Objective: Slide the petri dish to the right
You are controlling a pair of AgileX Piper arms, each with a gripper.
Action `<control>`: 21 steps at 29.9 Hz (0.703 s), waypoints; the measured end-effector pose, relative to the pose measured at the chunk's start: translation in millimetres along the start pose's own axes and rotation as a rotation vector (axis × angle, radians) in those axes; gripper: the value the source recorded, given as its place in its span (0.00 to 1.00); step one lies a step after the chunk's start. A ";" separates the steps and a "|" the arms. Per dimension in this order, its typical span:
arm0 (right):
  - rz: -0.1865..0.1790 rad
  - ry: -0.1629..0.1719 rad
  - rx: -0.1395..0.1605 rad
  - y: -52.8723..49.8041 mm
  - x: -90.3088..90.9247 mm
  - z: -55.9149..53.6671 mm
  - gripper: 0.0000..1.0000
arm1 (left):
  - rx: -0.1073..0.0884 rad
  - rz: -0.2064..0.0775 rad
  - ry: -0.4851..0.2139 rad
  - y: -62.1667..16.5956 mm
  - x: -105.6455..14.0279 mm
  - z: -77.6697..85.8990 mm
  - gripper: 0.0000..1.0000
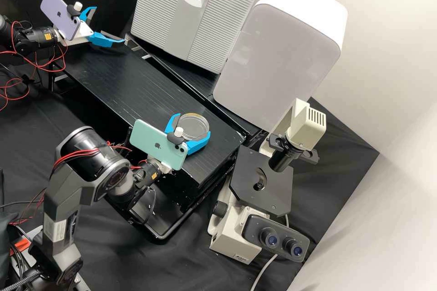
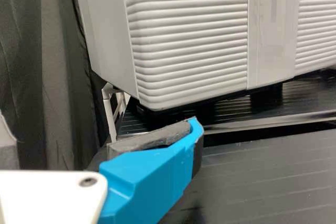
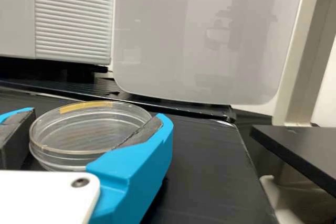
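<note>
Over on the far left the left gripper (image 1: 109, 24) hangs above the back corner of the raised black platform (image 1: 132, 86), blue fingers apart and holding nothing. Behind it stands a ribbed white cabinet (image 1: 191, 9). Nearer the platform's right end, the right gripper (image 1: 192, 127) has its fingers closed around the petri dish (image 1: 194, 124), which sits flat on the surface. Further right are a smooth white box (image 1: 277, 54) and a microscope (image 1: 264, 200)
</note>
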 end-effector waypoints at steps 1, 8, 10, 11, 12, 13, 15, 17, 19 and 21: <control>0.001 0.001 0.000 0.3 -0.1 -0.3 0.00 | 0.000 0.000 0.000 0.0 0.0 0.0 1.00; 0.000 -0.001 0.002 2.3 -0.4 2.3 0.00 | 0.000 0.000 0.000 0.0 0.0 0.0 1.00; 0.001 -0.002 0.012 2.6 -0.5 2.7 0.00 | 0.000 0.000 0.000 0.0 0.0 0.0 1.00; 0.001 -0.002 0.012 2.6 -0.5 2.7 1.00 | 0.000 0.000 0.000 0.0 0.0 0.0 1.00; 0.001 -0.002 0.012 2.6 -0.5 2.7 1.00 | 0.000 0.000 0.000 0.0 0.0 0.0 1.00; 0.001 -0.002 0.012 2.6 -0.5 2.7 1.00 | 0.000 0.000 0.000 0.0 0.0 0.0 1.00; 0.001 -0.002 0.012 2.6 -0.5 2.7 1.00 | 0.000 0.000 0.000 0.0 0.0 0.0 1.00; 0.001 -0.002 0.012 2.6 -0.5 2.7 1.00 | 0.000 0.000 0.000 0.0 0.0 0.0 1.00; 0.000 -0.003 0.012 2.5 -0.5 2.7 1.00 | 0.000 0.000 0.000 0.0 0.0 0.0 1.00; 0.000 -0.003 0.012 2.5 -0.5 2.7 1.00 | 0.000 0.000 0.000 0.0 0.0 0.0 1.00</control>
